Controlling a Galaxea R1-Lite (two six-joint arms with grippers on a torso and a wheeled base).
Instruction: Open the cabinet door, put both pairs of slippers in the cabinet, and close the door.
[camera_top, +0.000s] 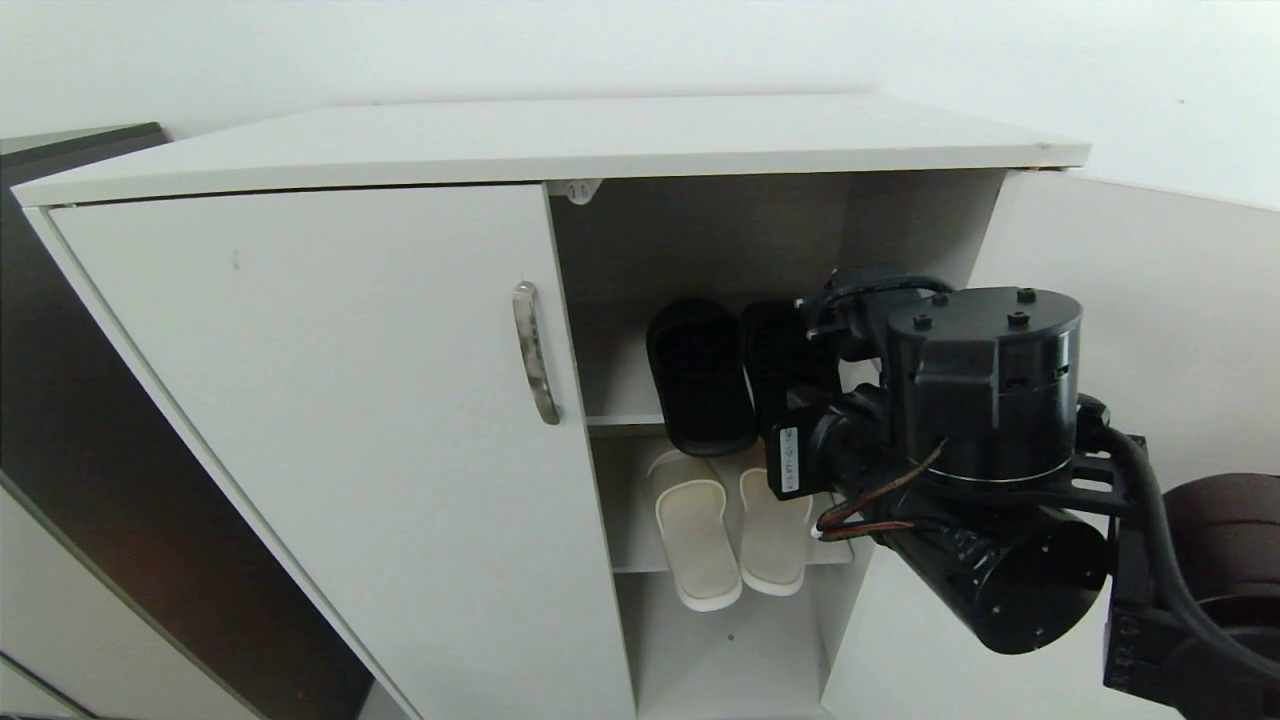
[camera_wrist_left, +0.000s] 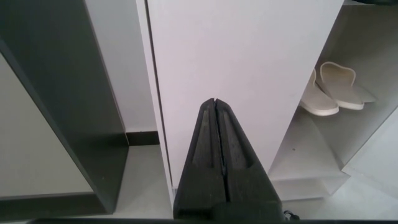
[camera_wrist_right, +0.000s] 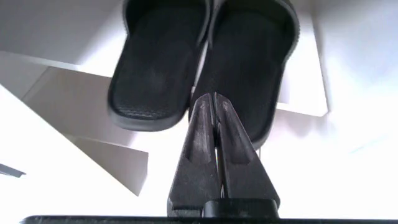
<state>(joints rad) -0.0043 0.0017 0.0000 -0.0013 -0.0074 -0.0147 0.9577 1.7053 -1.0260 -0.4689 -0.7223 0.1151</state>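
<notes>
Head view, cabinet (camera_top: 600, 140): centre frame; left door (camera_top: 330, 420) closed, right door (camera_top: 1150, 300) swung open at right edge.
Head view, slippers: black slippers (camera_top: 700, 375) on upper shelf (camera_top: 620, 422), white slippers (camera_top: 730, 530) on middle shelf (camera_top: 635, 560), both mid-frame.
Head view, right arm (camera_top: 980, 420): lower right, stretched toward the opening, level with the black pair.
Left wrist view, left gripper (camera_wrist_left: 214, 102): clenched, empty, facing the closed door.
Right wrist view, right gripper (camera_wrist_right: 214, 96): clenched, empty, tips at the black slippers' heels.
</notes>
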